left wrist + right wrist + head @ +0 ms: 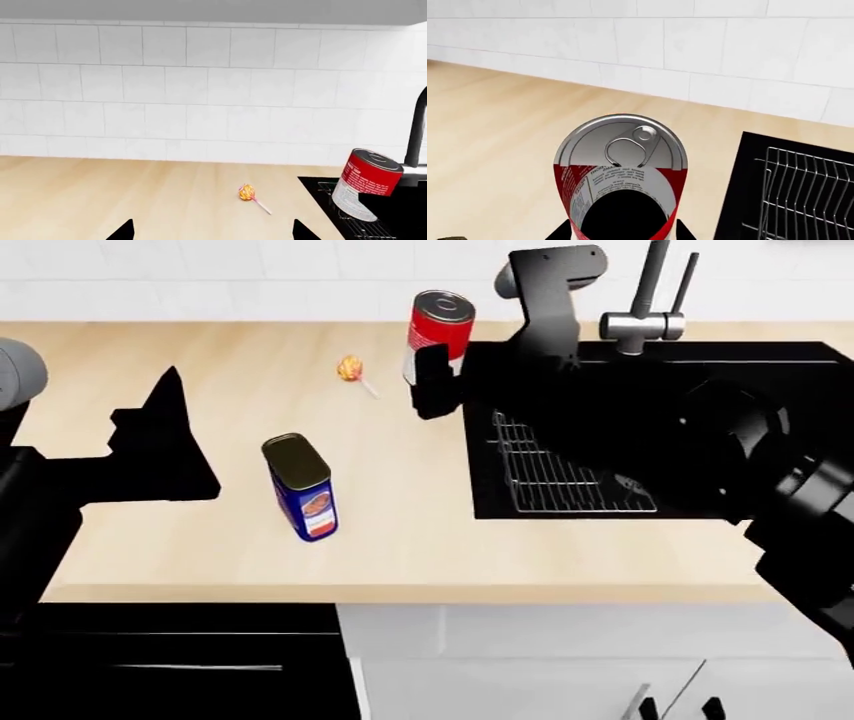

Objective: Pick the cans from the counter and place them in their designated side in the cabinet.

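The round red-and-white can (441,325) is off the counter (400,550), tilted, near the sink's left edge. My right gripper (434,380) is shut on its lower body. In the right wrist view its pull-tab lid (620,147) faces the camera, with a dark fingertip on either side. The left wrist view catches this can (365,182) too. The taller blue can (300,488) with the orange-white label stands upright on the counter, apart from both grippers. My left gripper (167,435) is left of it, open and empty (213,232). The cabinet's inside is out of view.
A small orange lollipop (350,368) lies on the counter between the cans, also in the left wrist view (247,192). The black sink (694,440) holds a wire rack (561,480), and a faucet (647,300) stands behind it. A white tiled wall (200,90) backs the counter.
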Robot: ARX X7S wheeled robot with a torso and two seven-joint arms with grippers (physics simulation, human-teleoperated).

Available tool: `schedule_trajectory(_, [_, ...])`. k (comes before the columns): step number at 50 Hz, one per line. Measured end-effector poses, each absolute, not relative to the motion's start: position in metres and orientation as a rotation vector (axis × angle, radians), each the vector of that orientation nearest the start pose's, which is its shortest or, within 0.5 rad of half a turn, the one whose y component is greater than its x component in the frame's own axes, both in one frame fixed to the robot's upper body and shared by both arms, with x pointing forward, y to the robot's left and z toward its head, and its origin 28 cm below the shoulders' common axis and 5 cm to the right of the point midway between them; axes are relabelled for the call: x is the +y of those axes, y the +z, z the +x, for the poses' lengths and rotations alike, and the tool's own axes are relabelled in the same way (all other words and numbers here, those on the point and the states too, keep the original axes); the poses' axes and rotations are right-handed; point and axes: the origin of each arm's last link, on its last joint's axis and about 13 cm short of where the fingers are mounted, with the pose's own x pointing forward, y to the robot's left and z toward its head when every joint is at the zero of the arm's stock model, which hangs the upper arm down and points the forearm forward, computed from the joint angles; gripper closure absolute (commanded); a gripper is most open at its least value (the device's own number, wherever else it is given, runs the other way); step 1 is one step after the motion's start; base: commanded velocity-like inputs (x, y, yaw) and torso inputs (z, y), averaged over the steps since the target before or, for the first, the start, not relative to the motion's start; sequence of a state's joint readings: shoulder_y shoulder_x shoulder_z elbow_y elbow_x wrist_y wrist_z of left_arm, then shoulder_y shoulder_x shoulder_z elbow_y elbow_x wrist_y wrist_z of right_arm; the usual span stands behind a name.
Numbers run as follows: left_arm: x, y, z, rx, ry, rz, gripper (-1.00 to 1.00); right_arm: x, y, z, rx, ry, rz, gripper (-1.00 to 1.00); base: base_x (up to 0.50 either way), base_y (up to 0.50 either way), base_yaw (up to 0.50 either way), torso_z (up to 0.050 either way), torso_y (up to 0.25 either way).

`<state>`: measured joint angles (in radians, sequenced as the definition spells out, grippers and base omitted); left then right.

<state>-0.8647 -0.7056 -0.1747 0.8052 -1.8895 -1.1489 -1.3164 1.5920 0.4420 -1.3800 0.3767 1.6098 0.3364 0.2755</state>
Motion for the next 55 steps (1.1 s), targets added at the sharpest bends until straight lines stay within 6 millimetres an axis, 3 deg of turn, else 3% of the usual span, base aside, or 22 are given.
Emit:
schedule_trajectory(19, [0.244,0.286,0.165,-0.175,0.023,-0.026,-1.0,-0.065,0.296,0.352,0.126,0.492,0.025,1.0,-0.21,0.0,0.0,0.0,0.0])
schedule_trajectory(26, [0.244,0.286,0.164,-0.185,0.016,-0.033,-1.0,-0.064,0.318,0.35,0.087,0.486,0.008,1.0,0.0,0.0,0.0,0.0,0.0])
schedule_trajectory(34, [0.243,0.289,0.161,-0.21,-0.005,-0.041,-1.0,-0.068,0.365,0.35,0.029,0.449,-0.027,1.0,0.0,0.0,0.0,0.0,0.0])
schedule_trajectory(46, [0.24,0.301,0.151,-0.255,-0.045,-0.048,-1.0,-0.084,0.466,0.344,-0.033,0.429,-0.08,1.0,0.0,0.0,0.0,0.0,0.0])
schedule_trajectory(55, [0.238,0.316,0.156,-0.271,-0.142,-0.097,-1.0,-0.09,0.539,0.312,-0.175,0.521,-0.137,1.0,0.0,0.0,0.0,0.0,0.0])
